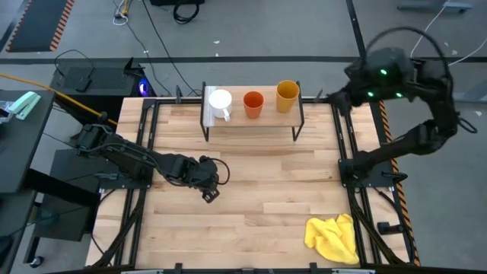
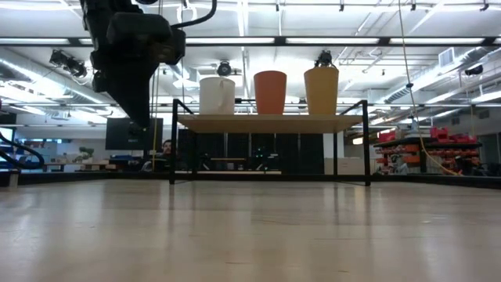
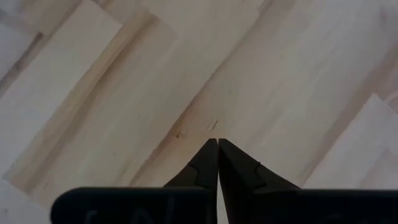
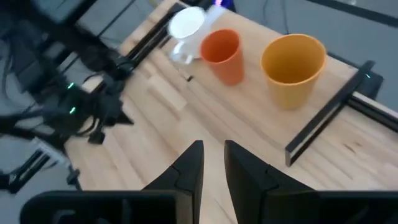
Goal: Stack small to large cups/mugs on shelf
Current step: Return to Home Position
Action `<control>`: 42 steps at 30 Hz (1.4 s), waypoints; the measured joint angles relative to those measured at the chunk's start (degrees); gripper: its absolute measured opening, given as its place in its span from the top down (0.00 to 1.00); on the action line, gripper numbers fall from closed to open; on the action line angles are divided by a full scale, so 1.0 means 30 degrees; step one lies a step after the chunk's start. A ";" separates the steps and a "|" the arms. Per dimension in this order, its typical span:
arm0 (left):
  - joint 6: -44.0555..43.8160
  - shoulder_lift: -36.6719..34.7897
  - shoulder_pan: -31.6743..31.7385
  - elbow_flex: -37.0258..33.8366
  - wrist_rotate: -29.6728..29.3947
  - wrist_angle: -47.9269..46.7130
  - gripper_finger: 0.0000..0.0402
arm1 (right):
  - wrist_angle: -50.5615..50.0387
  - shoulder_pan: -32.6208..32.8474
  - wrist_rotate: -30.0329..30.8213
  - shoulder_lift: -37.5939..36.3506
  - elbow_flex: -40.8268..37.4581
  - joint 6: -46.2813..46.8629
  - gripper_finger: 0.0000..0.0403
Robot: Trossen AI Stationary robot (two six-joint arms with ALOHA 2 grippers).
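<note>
shelf [image 1: 251, 124] at middle of far edge of desk [image 1: 259, 228]. on it, a row by rising size, cups apart: white mug [image 1: 220, 101] at pale-strip end, orange cup [image 1: 253, 103] in middle, yellow cup [image 1: 287, 94] at other end. order looks complete.
left gripper [image 3: 218, 163] low over desk, left of centre, fingers closed, empty.
right gripper [image 4: 213, 163] raised by far right corner, fingers slightly apart, empty. likely both kept clear of shelf for homing.
no readable writing, no brand.

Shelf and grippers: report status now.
Left gripper shut, empty, over bare tabletop. Right gripper open, empty, beyond shelf's right end. White mug, orange cup, yellow cup upright in row on shelf. Nothing blocking.
</note>
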 joint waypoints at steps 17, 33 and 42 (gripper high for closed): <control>0.2406 -0.7782 -0.3809 0.0051 -0.7643 -0.0578 0.93 | 0.9604 0.7470 0.2627 -0.6087 -0.9741 -0.0233 0.82; 0.2576 -1.2769 -0.9936 0.0069 -1.5435 -0.2441 0.93 | 1.9457 0.9882 0.0569 -1.3984 -2.0153 -0.1003 0.82; -0.3388 -1.3799 -1.2548 0.0066 -1.8074 -0.7819 0.93 | 2.1017 1.0006 -0.0179 -1.6352 -2.3807 -0.0957 0.82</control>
